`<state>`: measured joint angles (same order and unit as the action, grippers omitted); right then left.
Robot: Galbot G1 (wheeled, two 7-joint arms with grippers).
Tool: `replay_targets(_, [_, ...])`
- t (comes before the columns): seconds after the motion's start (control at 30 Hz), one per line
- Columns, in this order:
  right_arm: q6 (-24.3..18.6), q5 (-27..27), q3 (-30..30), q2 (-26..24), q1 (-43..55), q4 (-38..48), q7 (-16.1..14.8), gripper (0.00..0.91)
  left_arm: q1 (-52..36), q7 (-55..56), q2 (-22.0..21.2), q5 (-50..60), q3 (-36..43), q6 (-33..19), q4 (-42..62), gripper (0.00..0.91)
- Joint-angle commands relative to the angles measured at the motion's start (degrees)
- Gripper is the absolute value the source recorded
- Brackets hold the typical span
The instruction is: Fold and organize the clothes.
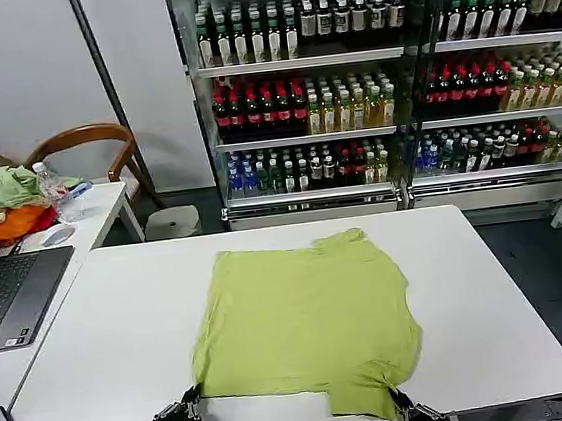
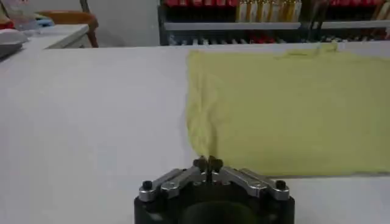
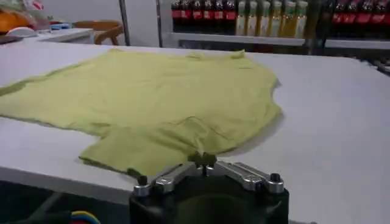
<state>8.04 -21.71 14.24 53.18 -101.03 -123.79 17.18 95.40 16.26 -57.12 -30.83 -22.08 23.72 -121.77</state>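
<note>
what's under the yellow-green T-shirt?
The white table. The T-shirt lies spread flat on it, plain side up. Anything beneath the fabric, including its underside, is covered. Both end effectors, left and right, pinch its near edge.

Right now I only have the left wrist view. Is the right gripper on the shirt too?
Observer: Yes. The right gripper is shut on the T-shirt at its near right part, by the table front edge.
Operator: Left looks pinched on a corner. Which one?
Observer: In the head view the left gripper holds the near left corner.
Operator: Is the shirt flat?
Observer: Mostly spread out, collar at the right side, near right part bunched and reaching the table edge.
Operator: Print visible?
Observer: No, plain side up.
</note>
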Motion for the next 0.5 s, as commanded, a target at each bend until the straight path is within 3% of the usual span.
replay_targets(0.03, [-2.2,1.9,4.0,-1.1,-5.3,-2.7,-3.8,0.0,2.9,-0.3,0.1,0.9,-1.5,-0.2,-2.0,0.04])
replay_targets(0.5, [-4.3,4.7,8.4,-3.3,-14.6,-7.9,-5.6,0.0,14.8,-1.2,2.4,2.5,-7.6,-0.3,-8.9,0.04])
